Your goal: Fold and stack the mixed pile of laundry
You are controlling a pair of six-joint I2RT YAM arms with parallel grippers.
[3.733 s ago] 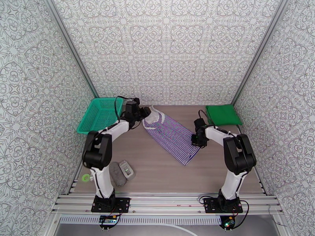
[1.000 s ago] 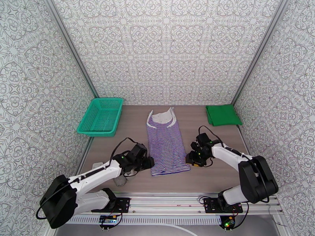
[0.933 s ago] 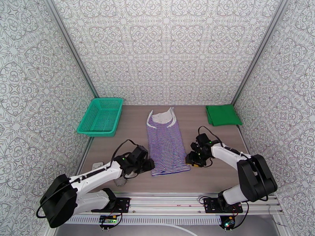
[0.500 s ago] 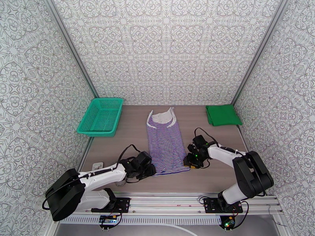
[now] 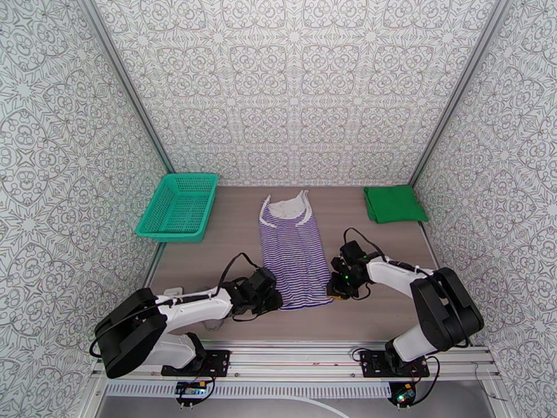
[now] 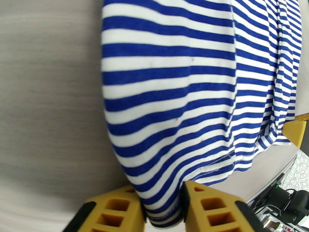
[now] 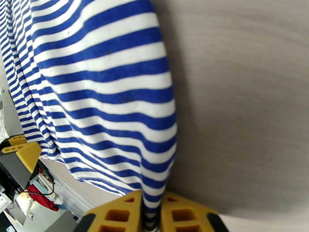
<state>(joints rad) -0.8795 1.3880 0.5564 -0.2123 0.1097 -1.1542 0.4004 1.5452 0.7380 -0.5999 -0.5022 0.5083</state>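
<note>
Clamping one near hem corner each, the left gripper (image 6: pixel 162 200) and right gripper (image 7: pixel 151 207) are closed on the striped top (image 5: pixel 292 256), holding it flat along the middle of the surface (image 5: pixel 230 231), apparently for folding; the green shirt (image 5: pixel 395 203) lies far right.

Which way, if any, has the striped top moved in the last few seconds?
Yes: the striped top swung from diagonal to straight, its hem moving left, away from the green shirt.
</note>
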